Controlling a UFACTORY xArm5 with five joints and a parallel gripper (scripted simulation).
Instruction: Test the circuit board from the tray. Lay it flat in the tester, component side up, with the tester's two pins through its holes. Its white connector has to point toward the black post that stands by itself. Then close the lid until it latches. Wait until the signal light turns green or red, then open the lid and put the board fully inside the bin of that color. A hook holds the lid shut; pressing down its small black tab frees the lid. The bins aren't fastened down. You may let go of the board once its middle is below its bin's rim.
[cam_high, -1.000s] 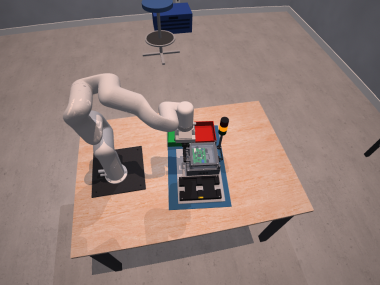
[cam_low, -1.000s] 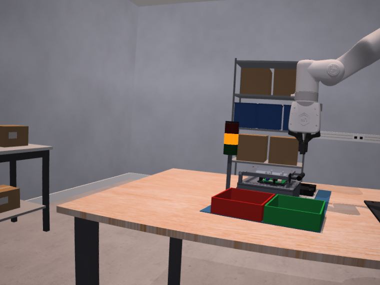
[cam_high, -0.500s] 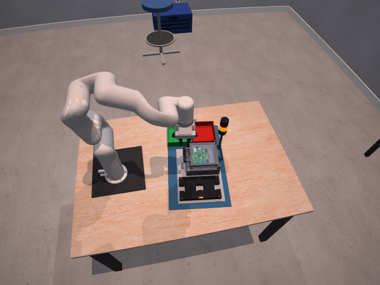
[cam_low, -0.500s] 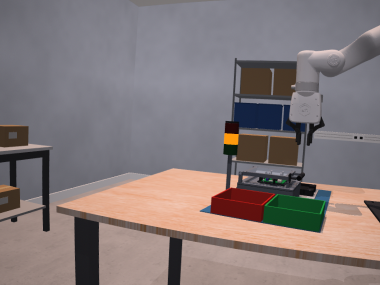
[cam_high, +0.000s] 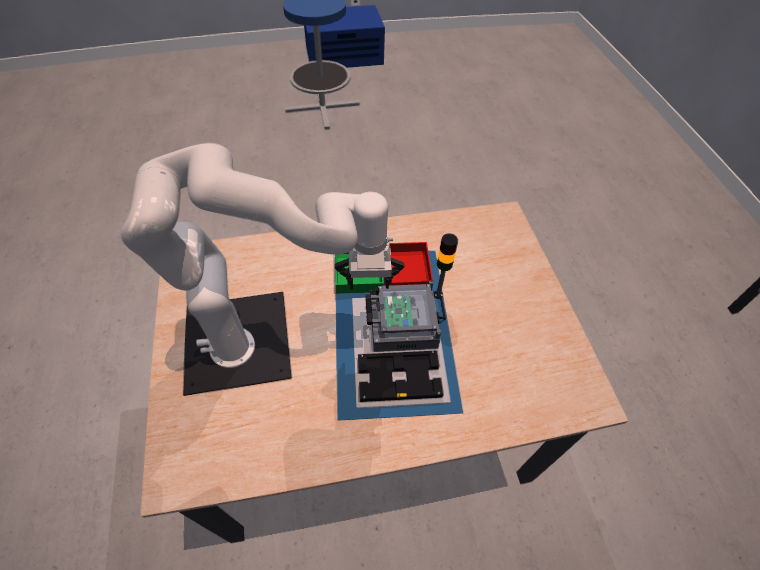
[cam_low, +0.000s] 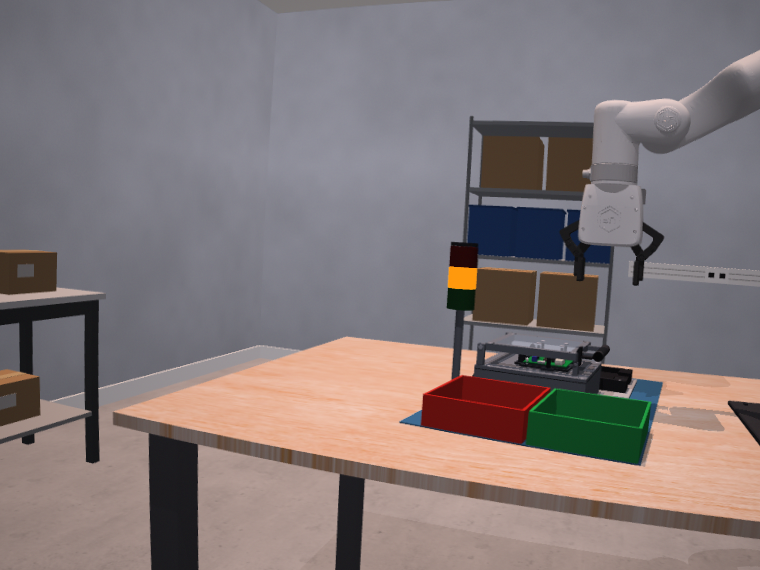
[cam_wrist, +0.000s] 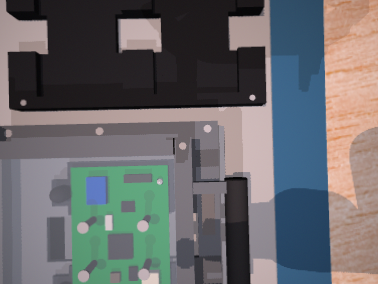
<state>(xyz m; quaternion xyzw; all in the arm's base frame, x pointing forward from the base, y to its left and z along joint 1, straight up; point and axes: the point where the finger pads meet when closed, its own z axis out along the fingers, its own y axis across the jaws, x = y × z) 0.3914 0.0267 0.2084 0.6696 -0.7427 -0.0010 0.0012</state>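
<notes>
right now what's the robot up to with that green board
The arm is testing the circuit board, which lies under the lowered clear lid of the tester. The gripper hangs above, open and holding nothing. The signal light shows amber, so there is no result to sort by, and neither the red bin nor the green bin is called for. It appears to be waiting for green or red.

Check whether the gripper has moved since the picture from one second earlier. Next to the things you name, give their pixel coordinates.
Yes, upward: in the exterior view the gripper (cam_high: 369, 283) (cam_low: 607, 279) hung in front of the shelf's lower boxes (cam_low: 504, 296); now its body stands higher against the same shelf (cam_low: 468, 159).
</notes>
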